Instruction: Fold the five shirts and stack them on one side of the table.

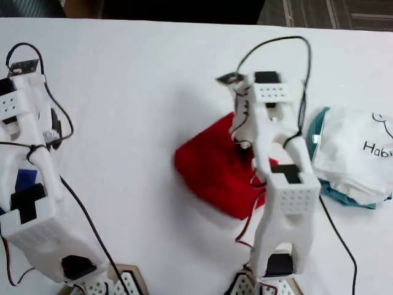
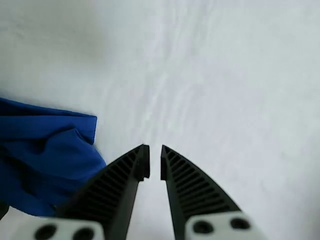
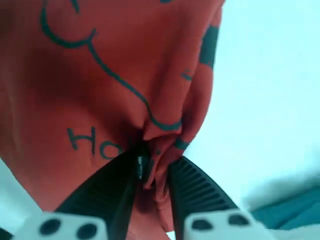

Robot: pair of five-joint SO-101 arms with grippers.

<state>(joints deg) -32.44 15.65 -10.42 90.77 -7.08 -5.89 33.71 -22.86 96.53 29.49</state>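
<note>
**Operator:** Where is the red shirt [image 1: 212, 169] located, and how is it held?

**Manual:** It is found near the middle of the table [image 1: 135, 92], bunched into a rough wedge. One fold is clamped between the fingers of the right gripper [image 3: 150, 167], and the cloth is gathered into soft pleats at the pinch.

**Operator:** How is the step to be carried out well?

**Manual:** A fold is judged to be in hand. The pinched edge should be carried low and level across the body of the shirt, so that the layers are laid flat and not dragged into a heap. Release is advised only once the edge rests on cloth. Thin knit of this kind is expected to slip and crease, so slow travel is recommended.

**Operator:** What is to be noted of the left gripper [image 2: 152, 162]?

**Manual:** Its jaws are set narrow, with a thin gap, and nothing is held. It is placed over bare table, just beside a crumpled blue shirt [image 2: 45, 160].

**Operator:** And the remaining items?

**Manual:** A white shirt [image 1: 353, 150] is laid on a teal shirt [image 1: 344, 195] on the right arm's side, near the red one. The pile is loose, with rounded edges. Dark printed lines are seen on the red cloth.
</note>
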